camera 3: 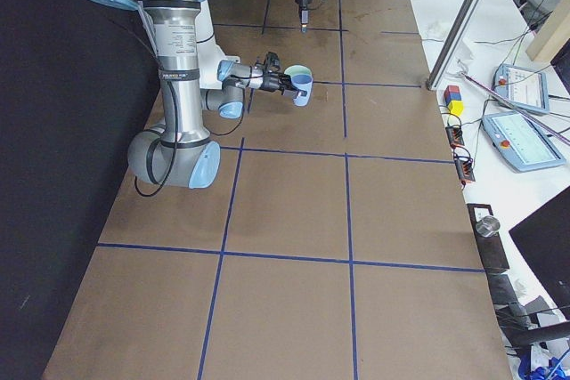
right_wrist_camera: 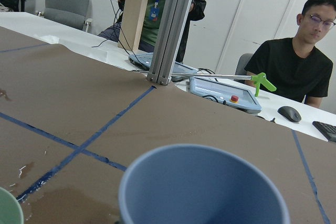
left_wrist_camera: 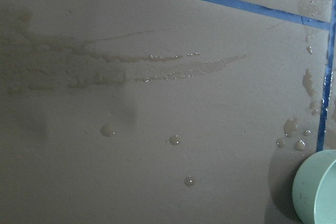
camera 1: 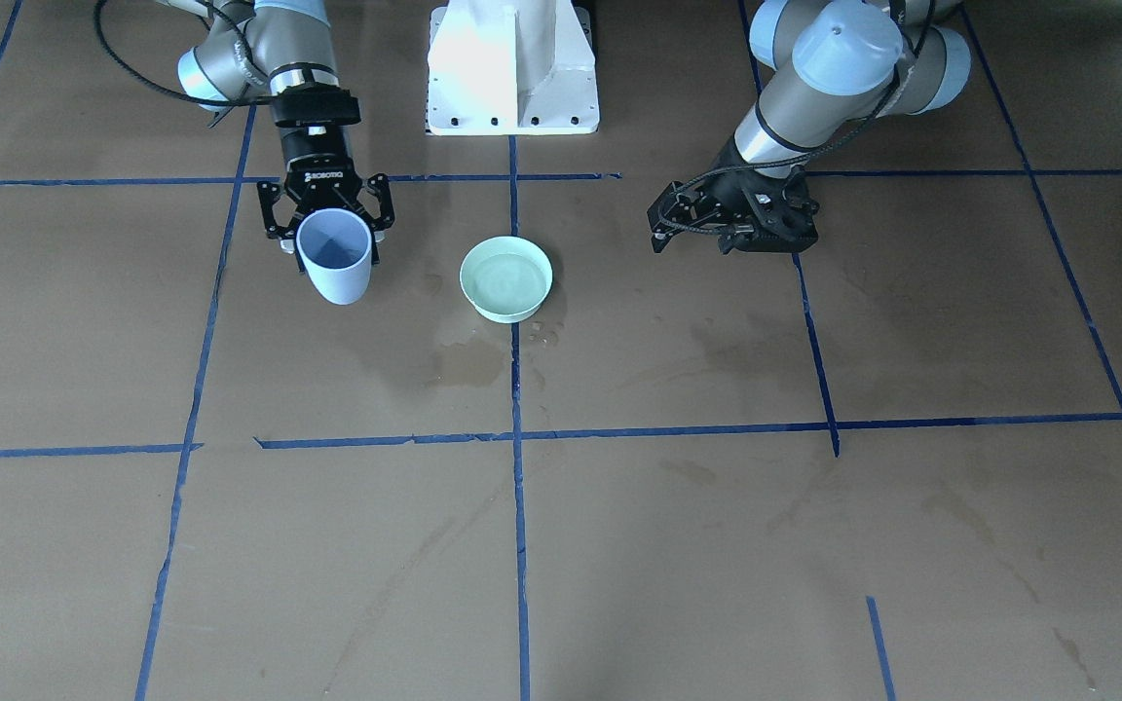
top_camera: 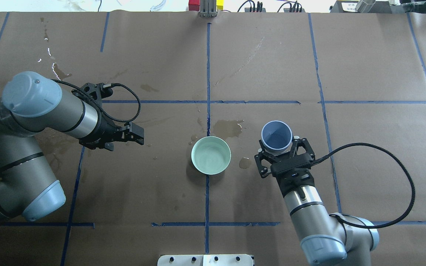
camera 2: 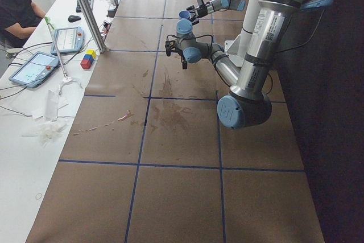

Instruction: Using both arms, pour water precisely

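Note:
My right arm [top_camera: 309,214] has its gripper [top_camera: 280,154] shut on a pale blue cup [top_camera: 276,135], held mouth up just right of a mint-green bowl [top_camera: 211,155]. Clear water [top_camera: 210,154] lies in the bowl. I see no water in the cup. In the front-facing view the cup [camera 1: 334,255] is left of the bowl [camera 1: 506,277]. The cup's rim [right_wrist_camera: 202,182] fills the bottom of the right wrist view. My left arm [top_camera: 46,111] holds its gripper [top_camera: 139,135] empty, well left of the bowl. Its jaws stand wide open. The bowl's edge [left_wrist_camera: 317,187] shows in the left wrist view.
Dark wet stains [top_camera: 227,128] mark the brown paper by the bowl, with droplets [left_wrist_camera: 173,140] nearer my left gripper. The white pedestal [camera 1: 512,68] stands at the robot's base. Operators [right_wrist_camera: 310,51] sit beyond the far edge, beside tablets [camera 3: 525,140] and a metal post [camera 2: 85,9].

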You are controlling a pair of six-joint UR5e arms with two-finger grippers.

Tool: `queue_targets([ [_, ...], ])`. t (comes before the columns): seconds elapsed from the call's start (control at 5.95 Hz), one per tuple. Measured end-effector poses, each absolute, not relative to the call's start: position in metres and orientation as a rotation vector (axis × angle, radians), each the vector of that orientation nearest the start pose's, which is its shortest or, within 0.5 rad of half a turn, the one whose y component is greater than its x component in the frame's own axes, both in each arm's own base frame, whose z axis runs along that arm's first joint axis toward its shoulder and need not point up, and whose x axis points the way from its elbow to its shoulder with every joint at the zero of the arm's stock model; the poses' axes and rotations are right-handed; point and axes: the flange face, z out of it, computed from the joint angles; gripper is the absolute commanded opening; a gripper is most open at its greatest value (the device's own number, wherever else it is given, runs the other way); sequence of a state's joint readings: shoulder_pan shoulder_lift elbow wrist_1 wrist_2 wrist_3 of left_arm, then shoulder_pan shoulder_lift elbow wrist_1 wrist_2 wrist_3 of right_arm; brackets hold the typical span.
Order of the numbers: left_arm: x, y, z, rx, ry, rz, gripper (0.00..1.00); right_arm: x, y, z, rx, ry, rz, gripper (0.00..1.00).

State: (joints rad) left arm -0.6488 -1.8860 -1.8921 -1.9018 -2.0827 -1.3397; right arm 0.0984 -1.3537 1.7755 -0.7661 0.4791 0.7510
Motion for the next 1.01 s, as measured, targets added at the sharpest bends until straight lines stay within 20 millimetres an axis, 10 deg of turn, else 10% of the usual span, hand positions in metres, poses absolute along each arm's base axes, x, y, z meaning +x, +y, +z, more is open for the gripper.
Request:
queue_targets([
  [1.01, 0.397, -0.411, 0.31, -0.026, 1.045, -0.138, 1.0, -0.552, -0.273, 0.275, 1.322, -0.297, -0.1, 0.0],
])
